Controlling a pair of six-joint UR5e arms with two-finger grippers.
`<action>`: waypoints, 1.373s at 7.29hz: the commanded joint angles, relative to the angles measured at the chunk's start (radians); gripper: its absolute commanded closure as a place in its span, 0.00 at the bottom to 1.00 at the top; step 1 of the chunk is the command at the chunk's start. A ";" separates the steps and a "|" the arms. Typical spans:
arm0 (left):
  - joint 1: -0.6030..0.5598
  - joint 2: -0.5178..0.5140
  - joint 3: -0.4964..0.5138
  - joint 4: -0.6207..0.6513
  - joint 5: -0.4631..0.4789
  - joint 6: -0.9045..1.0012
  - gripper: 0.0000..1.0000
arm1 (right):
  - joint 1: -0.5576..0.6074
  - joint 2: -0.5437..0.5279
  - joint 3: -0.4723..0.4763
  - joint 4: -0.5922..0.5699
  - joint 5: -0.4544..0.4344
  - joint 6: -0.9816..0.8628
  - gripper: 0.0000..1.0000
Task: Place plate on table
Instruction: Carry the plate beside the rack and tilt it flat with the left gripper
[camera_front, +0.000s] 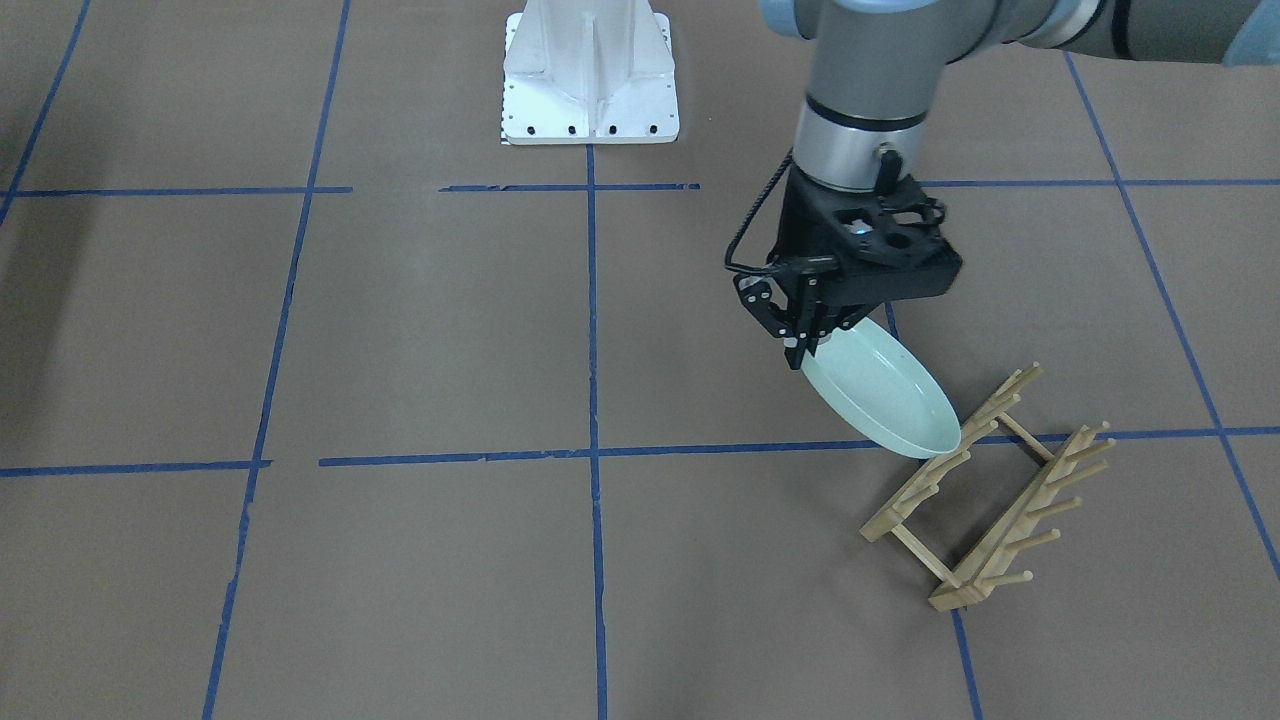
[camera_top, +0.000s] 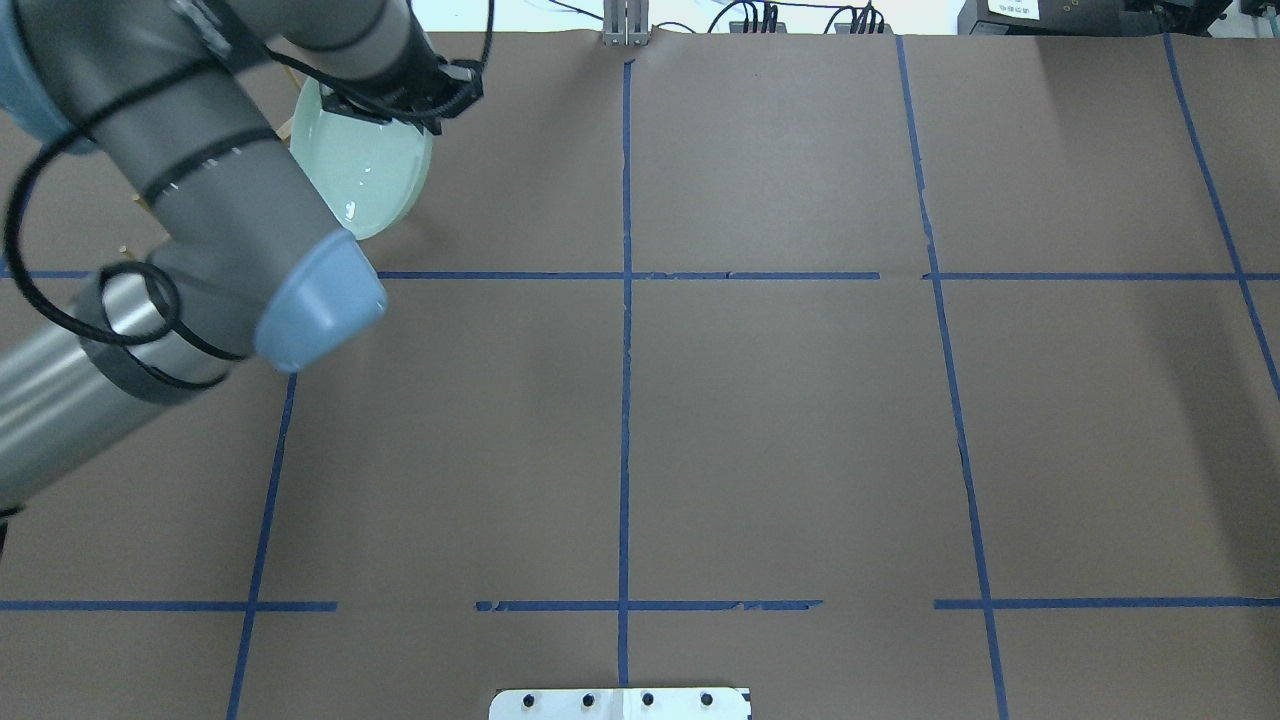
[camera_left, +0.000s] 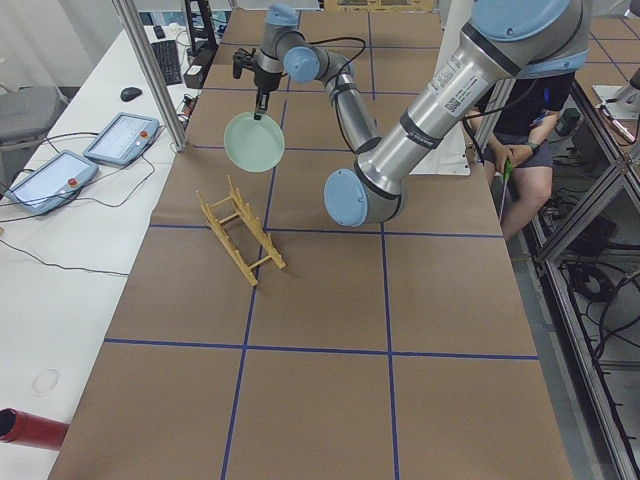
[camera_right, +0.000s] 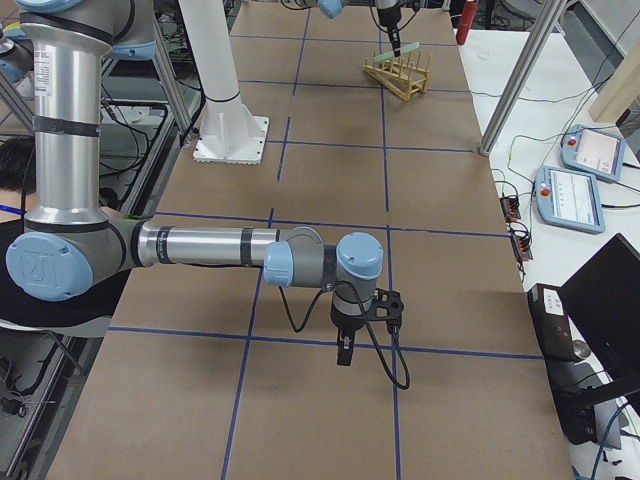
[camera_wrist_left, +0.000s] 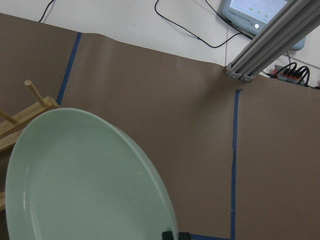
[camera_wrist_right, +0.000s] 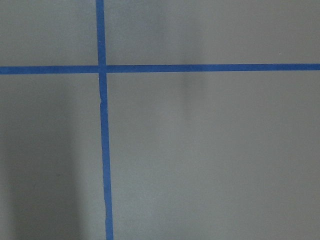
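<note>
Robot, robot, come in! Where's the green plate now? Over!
Left gripper shut on plate rim. Plate tilted, airborne, not on table. Right gripper far off, wide open. Wooden rack close by.

Side bench: white worktop (camera_left: 70, 310) along one long edge, black cable (camera_wrist_left: 192, 36) trailing across it.
Bench equipment: teach pendant (camera_left: 122, 137), second pendant (camera_left: 45, 180) just beside it; keyboard (camera_left: 167, 62) and mouse (camera_left: 130, 94) further along; red cylinder (camera_left: 28, 428) at the near corner.
Framing: aluminium post (camera_left: 150, 70) rising beside the pendants.
Seating: grey chair (camera_left: 20, 110) behind the bench.
Personnel: seated person (camera_left: 530, 125), dark shirt and shorts, on the opposite side.
Light: even, from overhead; shadows soft.
</note>
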 joint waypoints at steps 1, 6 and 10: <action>0.132 -0.046 0.113 0.031 0.168 0.057 1.00 | 0.000 0.000 0.000 0.000 0.000 0.001 0.00; 0.275 -0.045 0.211 0.025 0.426 0.451 1.00 | 0.000 0.000 0.000 0.000 0.000 0.001 0.00; 0.277 -0.059 0.196 -0.019 0.296 0.529 1.00 | 0.000 0.000 0.000 0.000 0.000 0.000 0.00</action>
